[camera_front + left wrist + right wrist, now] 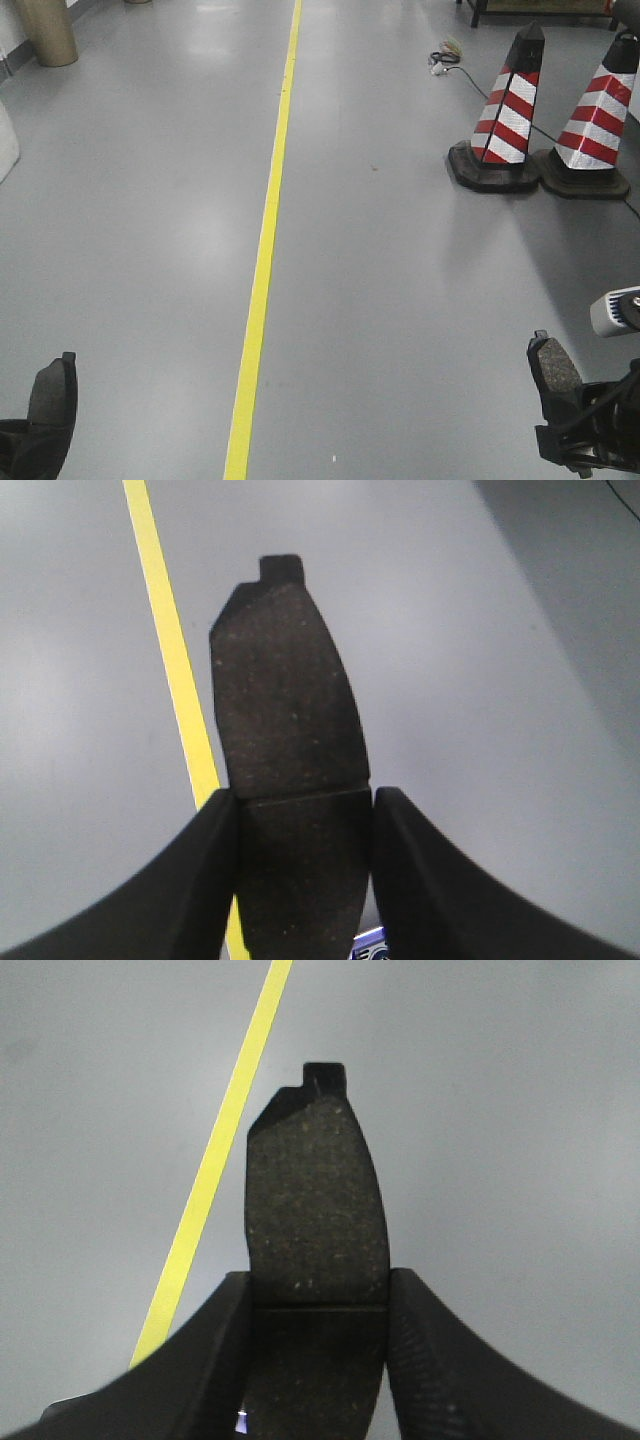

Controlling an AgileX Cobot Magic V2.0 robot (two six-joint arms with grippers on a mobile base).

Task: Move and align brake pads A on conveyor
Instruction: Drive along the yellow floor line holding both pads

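At the lower left corner of the front view, the left gripper (25, 440) holds a brake pad (55, 400) upright above the grey floor (150, 230). Only the pad's top and part of the gripper body show there. In the left wrist view, the two black fingers (190, 880) are clamped on either side of this left pad (285, 700), gripping it just below its cross groove, with the small end tab pointing away from the camera.

A yellow line (265, 250) runs up the floor through the middle of the front view, between the two arms.

At the upper right stand two red-and-white cones (510, 110) side by side, their black bases touching or nearly so, with a cable (445, 58) lying on the floor beyond them.

At the lower right, the right gripper (575, 425) holds a second pad (553, 365) upright over the floor. The right wrist view shows its fingers (215, 1350) closed on the sides of this right pad (318, 1200), below the groove, tab outward.

No conveyor appears in any view; both pads are in the air, well apart, one on each side of the line.
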